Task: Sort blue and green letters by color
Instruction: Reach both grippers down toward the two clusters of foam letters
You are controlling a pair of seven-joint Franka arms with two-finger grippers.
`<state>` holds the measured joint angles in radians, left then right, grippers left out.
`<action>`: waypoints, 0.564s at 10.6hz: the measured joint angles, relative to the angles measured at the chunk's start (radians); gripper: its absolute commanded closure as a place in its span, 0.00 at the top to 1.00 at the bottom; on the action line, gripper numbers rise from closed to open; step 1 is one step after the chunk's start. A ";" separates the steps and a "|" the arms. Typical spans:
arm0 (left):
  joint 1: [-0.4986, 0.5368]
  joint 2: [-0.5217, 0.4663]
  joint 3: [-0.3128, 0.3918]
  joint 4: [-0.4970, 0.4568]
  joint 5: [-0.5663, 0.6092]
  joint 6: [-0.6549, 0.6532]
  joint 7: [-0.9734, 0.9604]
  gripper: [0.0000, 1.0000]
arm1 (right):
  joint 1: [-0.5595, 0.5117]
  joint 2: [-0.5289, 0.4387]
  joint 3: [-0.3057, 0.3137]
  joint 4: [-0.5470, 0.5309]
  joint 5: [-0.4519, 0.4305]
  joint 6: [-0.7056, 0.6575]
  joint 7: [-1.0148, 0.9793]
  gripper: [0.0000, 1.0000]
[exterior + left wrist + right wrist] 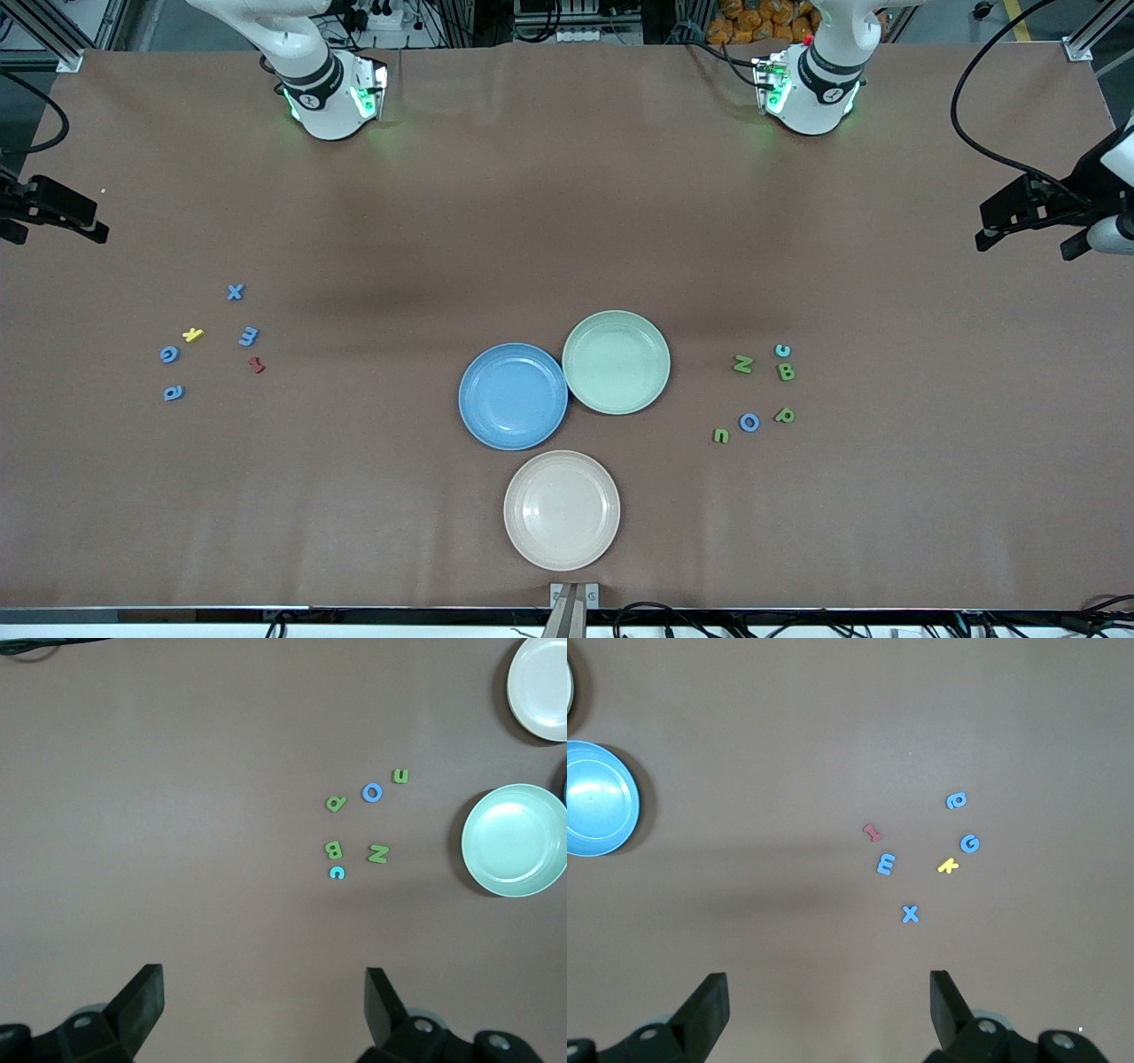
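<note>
We have both pincers spread wide and empty. The left gripper hangs high over bare table toward the left arm's end, looking down on one scatter of letters; the right gripper hangs likewise over its own end, above the other scatter. Neither arm has reached for anything yet, so the first pick is the step in hand.

Under the left wrist we see four green letters, N, B, P and U, plus a blue O and a paler blue C. Under the right wrist lie blue X, E, G and one more blue letter, with a yellow letter and a dark red letter among them that we leave alone.

Between the groups sit the blue plate and the green plate, rims touching, and a cream plate nearer the camera.

We judge the best start is an outlying piece: X for the right arm, U or N for the left. The letters are small and flat, so we come straight down, centre the fingers across a narrow stroke, and close low against the table. The O lies just beside U and P, and B just beside C, so we watch that a finger does not nudge a neighbour.
</note>
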<state>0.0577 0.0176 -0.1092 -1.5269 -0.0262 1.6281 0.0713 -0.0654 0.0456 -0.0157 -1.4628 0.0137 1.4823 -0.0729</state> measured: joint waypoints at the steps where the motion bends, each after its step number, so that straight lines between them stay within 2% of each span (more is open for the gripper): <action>1: 0.000 0.003 0.000 0.000 0.000 -0.001 0.000 1.00 | 0.000 0.000 0.000 0.000 0.000 0.000 0.000 1.00; 6: -0.011 0.021 -0.009 0.000 0.000 -0.011 0.000 1.00 | 0.000 0.000 0.000 0.000 0.000 -0.008 0.000 1.00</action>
<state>0.0468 0.0387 -0.1186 -1.5272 -0.0267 1.6173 0.0713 -0.0657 0.0455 -0.0157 -1.4629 0.0137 1.4743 -0.0729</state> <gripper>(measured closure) 0.000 0.000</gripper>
